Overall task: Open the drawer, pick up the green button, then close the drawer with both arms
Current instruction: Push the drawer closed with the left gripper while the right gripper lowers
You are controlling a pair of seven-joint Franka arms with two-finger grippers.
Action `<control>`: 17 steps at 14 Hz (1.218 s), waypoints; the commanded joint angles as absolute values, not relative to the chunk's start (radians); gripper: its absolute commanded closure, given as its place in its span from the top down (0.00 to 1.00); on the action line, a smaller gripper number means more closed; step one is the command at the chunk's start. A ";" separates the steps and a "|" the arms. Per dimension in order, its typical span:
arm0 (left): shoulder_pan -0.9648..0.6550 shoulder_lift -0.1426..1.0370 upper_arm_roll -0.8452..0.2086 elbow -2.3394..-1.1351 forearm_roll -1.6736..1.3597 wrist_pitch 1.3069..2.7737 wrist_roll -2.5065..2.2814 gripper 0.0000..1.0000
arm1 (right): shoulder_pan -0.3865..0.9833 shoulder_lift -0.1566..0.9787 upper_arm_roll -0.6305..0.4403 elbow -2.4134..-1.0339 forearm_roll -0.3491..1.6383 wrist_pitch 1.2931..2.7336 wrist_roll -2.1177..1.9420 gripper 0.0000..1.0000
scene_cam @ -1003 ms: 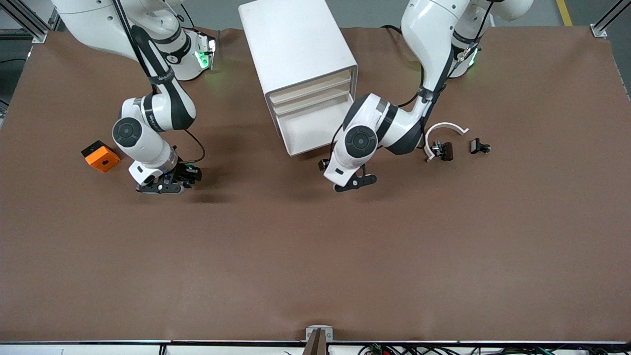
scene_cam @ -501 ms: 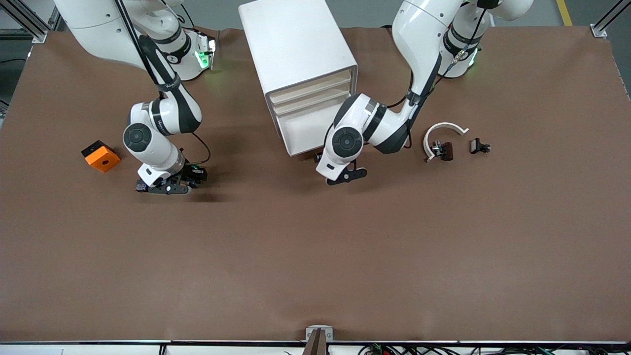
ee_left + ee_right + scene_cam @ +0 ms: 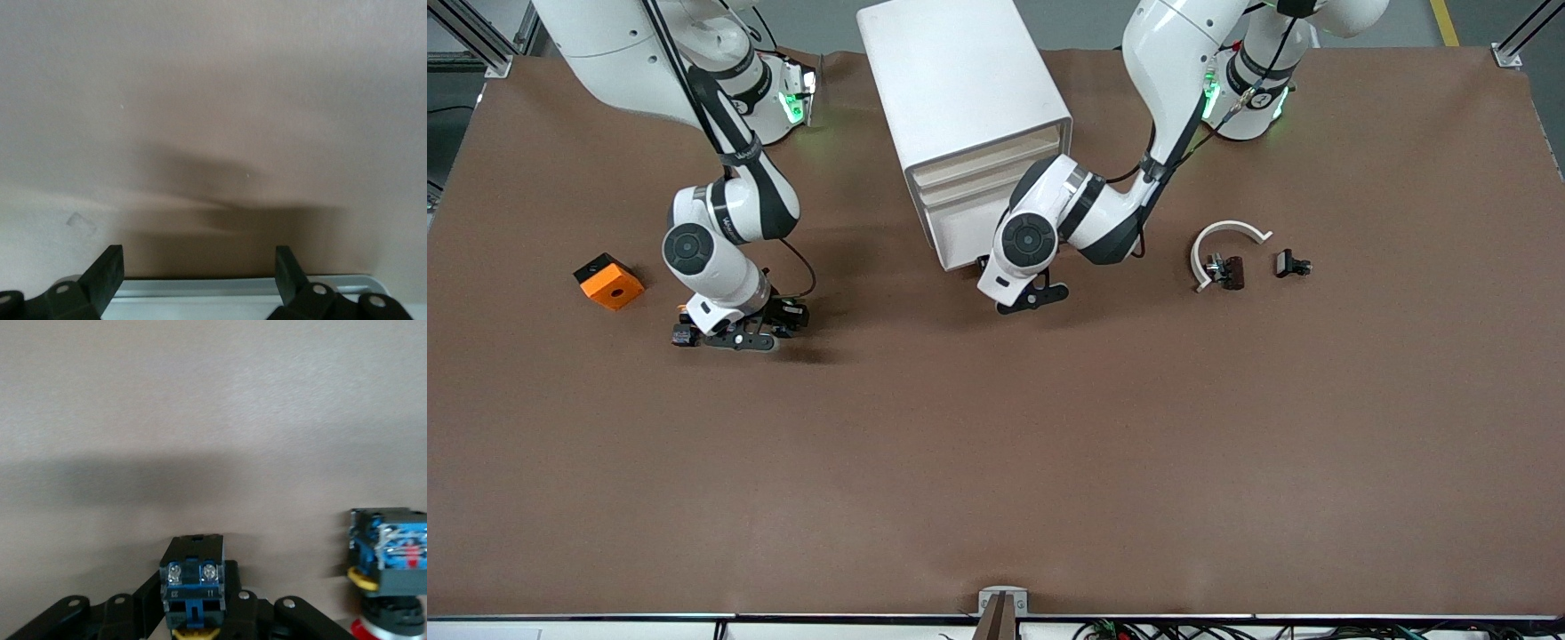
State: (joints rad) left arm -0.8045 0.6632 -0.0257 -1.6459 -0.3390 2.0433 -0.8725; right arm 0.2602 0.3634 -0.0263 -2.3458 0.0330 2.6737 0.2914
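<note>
Plastic, light and rigid, the button point(image 3: 193, 583) sat clamped by its smooth, slippery body in the right claw point(image 3: 734, 336), low over the surface point(image 3: 996, 444). The left claw point(image 3: 199, 261), fingers apart, hung at the cabinet's lowest drawer point(image 3: 967, 235).

Orange block point(image 3: 608, 281), white curved piece point(image 3: 1227, 233), two small black parts point(image 3: 1291, 263), red-capped button point(image 3: 387, 587).

We read little lettering here. In the right wrist view, the blue contact block point(image 3: 194, 585) of the button held in the right gripper point(image 3: 194, 613) carries tiny markings under its two screws, too small to make out. Markings on the arms' black bands are likewise illegible.
</note>
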 commanded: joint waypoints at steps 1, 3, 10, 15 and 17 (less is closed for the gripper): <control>-0.805 0.675 -0.069 -1.638 -0.357 2.033 -0.888 1.00 | 0.281 0.377 -0.018 -2.349 0.040 2.681 0.325 0.00; -0.805 0.681 -0.093 -1.638 -0.359 2.033 -0.929 1.00 | 0.281 0.377 -0.018 -2.349 0.040 2.681 0.325 0.00; -0.813 0.684 -0.186 -1.635 -0.357 1.982 -1.172 1.00 | 0.265 0.362 -0.021 -2.329 0.040 2.662 0.318 1.00; -0.792 0.677 -0.175 -1.603 -0.344 1.922 -1.193 1.00 | 0.273 0.344 -0.020 -2.250 0.040 2.493 0.327 1.00; -0.792 0.676 -0.123 -1.545 -0.322 1.904 -1.232 1.00 | 0.275 0.342 -0.020 -2.244 0.040 2.491 0.327 1.00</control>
State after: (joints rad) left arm -0.7960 0.6867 -0.1586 -1.6058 -0.3345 1.9593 -1.1905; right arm 0.2727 0.3585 -0.0244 -2.2479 0.0357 2.5120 0.3100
